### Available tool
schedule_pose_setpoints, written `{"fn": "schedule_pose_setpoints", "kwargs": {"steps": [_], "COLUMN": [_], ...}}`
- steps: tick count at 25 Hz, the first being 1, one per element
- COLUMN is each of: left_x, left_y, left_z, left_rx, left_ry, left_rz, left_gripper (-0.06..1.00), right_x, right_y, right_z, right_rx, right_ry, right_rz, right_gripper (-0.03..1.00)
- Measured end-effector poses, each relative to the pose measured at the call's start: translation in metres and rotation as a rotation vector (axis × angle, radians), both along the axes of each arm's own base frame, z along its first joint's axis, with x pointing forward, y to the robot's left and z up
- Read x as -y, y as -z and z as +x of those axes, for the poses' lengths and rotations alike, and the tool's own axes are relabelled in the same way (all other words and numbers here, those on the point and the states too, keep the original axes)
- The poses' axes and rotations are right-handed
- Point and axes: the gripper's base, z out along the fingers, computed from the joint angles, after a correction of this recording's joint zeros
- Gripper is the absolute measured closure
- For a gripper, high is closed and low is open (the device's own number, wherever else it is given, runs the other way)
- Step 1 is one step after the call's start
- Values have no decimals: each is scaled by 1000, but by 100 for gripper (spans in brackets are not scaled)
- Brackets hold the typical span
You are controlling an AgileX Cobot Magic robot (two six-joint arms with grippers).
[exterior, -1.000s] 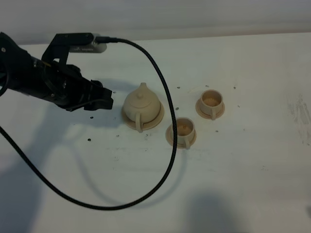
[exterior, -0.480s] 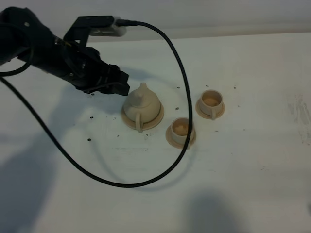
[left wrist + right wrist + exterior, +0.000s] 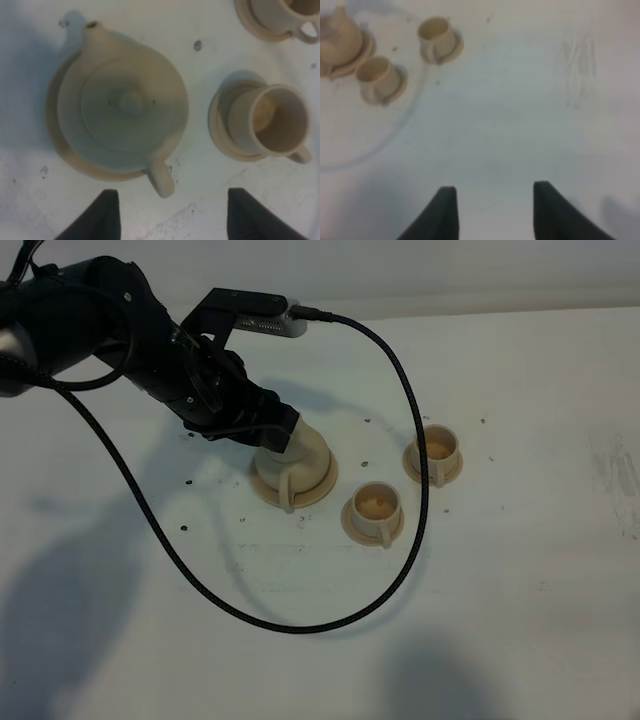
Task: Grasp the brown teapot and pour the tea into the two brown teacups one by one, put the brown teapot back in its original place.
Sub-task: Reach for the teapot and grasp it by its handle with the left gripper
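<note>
1. The brown teapot [image 3: 122, 102] sits on its wide saucer [image 3: 62, 150], loop handle [image 3: 161, 179] facing our left gripper [image 3: 170, 220].
2. That gripper hangs spread and empty; we should centre the handle between its jaws before closing.
3. Our right gripper [image 3: 492, 212], well apart, is likewise spread, holding nothing.

A robot lab bench, by the look of it — a white tabletop [image 3: 520, 620], scuffed and speckled, a black robot arm [image 3: 90, 325] trailing a loose cable [image 3: 300, 628], a plain pale wall [image 3: 450, 275] behind.
</note>
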Motion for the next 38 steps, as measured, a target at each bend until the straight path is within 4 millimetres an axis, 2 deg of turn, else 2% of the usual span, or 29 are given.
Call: {"fn": "schedule_pose_setpoints", "kwargs": {"steps": [6, 16, 22, 25, 33, 38], "left_x": [0, 0, -1, -1, 32, 36], "left_y": [2, 2, 4, 7, 8, 8], "left_z": [0, -1, -8, -15, -33, -25], "left_rx": [-17, -27, -117, -166, -138, -146], "left_ry": [-4, -8, -23, -54, -101, -170], "left_rz": [4, 6, 30, 106, 242, 277], "left_gripper": [47, 47, 47, 47, 47, 47], "right_x": [1, -1, -1, -1, -1, -1], "right_y": [0, -1, -1, -1, -1, -1], "right_z": [-13, -13, -13, -13, -13, -13], "right_rx": [88, 93, 94, 94, 94, 94], "right_ry": [13, 77, 79, 80, 79, 79], "right_rz": [13, 22, 22, 23, 24, 24], "right_gripper": [64, 70, 73, 73, 73, 73]}}
